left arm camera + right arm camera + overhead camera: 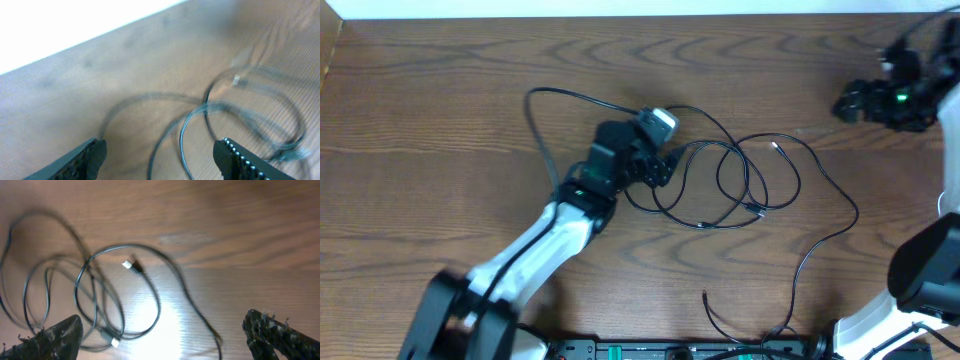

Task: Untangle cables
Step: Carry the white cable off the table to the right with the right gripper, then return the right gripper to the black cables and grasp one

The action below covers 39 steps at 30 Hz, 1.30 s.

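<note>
Tangled on the middle of the wooden tabletop (pixel 440 120): thin black cables (pixel 740 185), several loops overlapping, just right of the left gripper (pixel 660 168). The left arm's own camera cable arcing off to the left, then running back along the top of the arm. One strand trailing right and near, toward the tabletop's near edge. Small silvery plug (pixel 775 147) lying inside the far-right loop, apart from both grippers.

Left gripper at the tangle's left edge, fingers spread, nothing pinched. Blurred loops on the wood beyond that gap in the left wrist view; contact with a strand impossible to tell.

Right gripper (pixel 850 100) up at the far right corner, well apart from the cables, jaws stretched wide and empty in the right wrist view.

Dark bar (pixel 680 350) with green marks at the near edge, any writing on it too small to read.
</note>
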Motion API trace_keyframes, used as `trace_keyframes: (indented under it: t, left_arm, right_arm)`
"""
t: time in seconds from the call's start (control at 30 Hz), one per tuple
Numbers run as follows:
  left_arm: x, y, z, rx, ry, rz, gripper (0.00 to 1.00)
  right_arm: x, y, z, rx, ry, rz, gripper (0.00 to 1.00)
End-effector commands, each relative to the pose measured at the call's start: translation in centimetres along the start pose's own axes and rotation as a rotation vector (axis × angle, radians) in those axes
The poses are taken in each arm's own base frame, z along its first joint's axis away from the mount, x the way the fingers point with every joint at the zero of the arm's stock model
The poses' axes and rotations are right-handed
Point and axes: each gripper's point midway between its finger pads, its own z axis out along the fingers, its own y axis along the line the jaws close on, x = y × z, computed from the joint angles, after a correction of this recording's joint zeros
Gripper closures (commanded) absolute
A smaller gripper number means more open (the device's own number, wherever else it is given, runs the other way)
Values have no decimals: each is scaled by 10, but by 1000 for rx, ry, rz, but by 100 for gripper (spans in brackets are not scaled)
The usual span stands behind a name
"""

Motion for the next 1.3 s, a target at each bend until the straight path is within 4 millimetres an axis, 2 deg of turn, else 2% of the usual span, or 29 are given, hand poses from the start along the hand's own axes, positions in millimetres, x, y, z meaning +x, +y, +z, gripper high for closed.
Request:
trace_keyframes:
  t: [0.0, 0.2, 0.3, 0.37, 0.5, 0.63, 0.77, 0.87, 1.0, 1.17, 1.2, 1.27]
  left_arm:
    - [-36, -3, -27, 6, -83, -8, 26]
    - [-48, -7, -52, -5, -100, -4, 26]
    - [-37, 8, -55, -86, -51, -20, 27]
    - [-27, 15, -56, -117, -11, -32, 27]
    - [-16, 15, -57, -117, 34, -42, 27]
    - [-13, 15, -57, -116, 46, -44, 27]
    - [-13, 15, -57, -116, 45, -44, 27]
    - [-13, 15, -57, -116, 45, -44, 27]
    - [-13, 14, -57, -112, 45, -44, 27]
    - [-13, 14, -57, -111, 45, -44, 27]
    - [-13, 14, -57, -111, 45, -44, 27]
    - [-13, 14, -57, -111, 46, -44, 27]
  right_arm:
    - [6, 32, 0, 5, 33, -193, 1]
    - [39, 94, 30, -71, 145, -509, 1]
    - [53, 122, 50, -103, 169, -647, 2]
    - [60, 134, 64, -100, 168, -719, 3]
    - [66, 143, 97, -36, 136, -813, 2]
    - [71, 149, 123, -10, 89, -861, 3]
    - [75, 147, 140, -8, 50, -858, 14]
    - [78, 143, 151, -3, 23, -823, 18]
    - [82, 140, 160, -2, 3, -782, 29]
    - [82, 140, 162, -1, -10, -737, 66]
    - [81, 141, 162, -1, -14, -726, 82]
    - [79, 142, 162, -2, -24, -687, 99]
